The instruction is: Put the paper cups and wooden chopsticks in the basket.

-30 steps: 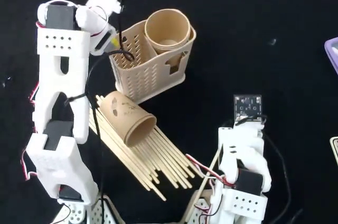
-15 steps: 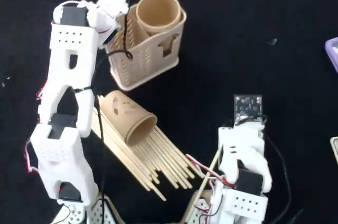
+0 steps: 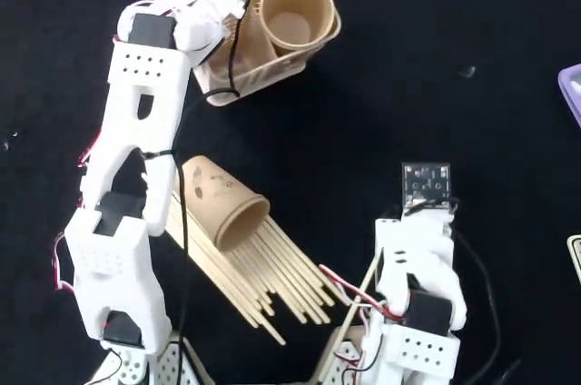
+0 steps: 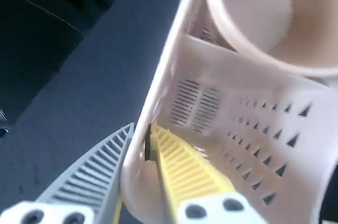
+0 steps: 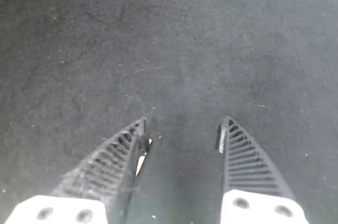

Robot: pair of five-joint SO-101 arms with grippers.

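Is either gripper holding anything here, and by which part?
The left gripper pinches the basket by its side wall at the rim; the right gripper is open and empty.

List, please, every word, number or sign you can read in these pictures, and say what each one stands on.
No text can be read in these pictures.
Paper cup lying on the chopsticks: dark marks on its side, too small to read.
Basket, cup inside it, table: no writing to be seen.
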